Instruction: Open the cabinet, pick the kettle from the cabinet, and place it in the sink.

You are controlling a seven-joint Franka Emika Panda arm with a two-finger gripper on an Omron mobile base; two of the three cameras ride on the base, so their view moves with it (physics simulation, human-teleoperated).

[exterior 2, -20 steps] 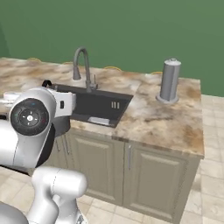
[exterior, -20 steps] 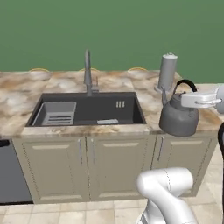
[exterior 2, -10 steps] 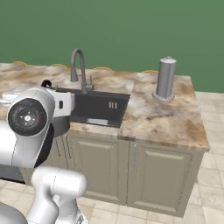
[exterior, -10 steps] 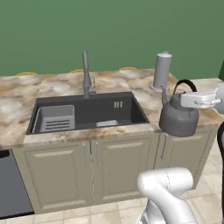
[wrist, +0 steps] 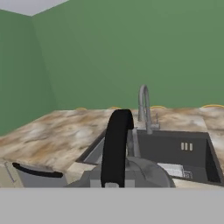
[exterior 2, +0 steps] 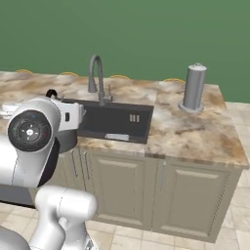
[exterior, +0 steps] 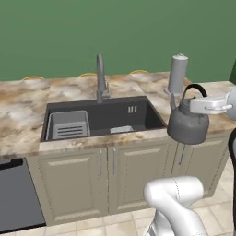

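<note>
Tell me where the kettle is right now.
In the left base view the kettle hangs from the claw at the right, before the counter edge, beside the sink.

Sink (exterior 2: pixel 128 114): dark rectangular basin set into the marbled countertop (exterior 2: pixel 195 134), just left of centre. Faucet (exterior 2: pixel 97 78): tall grey arch at the basin's 12 o'clock edge, toward its left end. Canister (exterior 2: pixel 195 87): light-grey cylinder, upright on the counter at 2 o'clock from the basin, well apart from it. Beige base cabinets (exterior 2: pixel 161 197) below the counter, at 6 o'clock. The arm's white housing covers the basin's left end.
</note>
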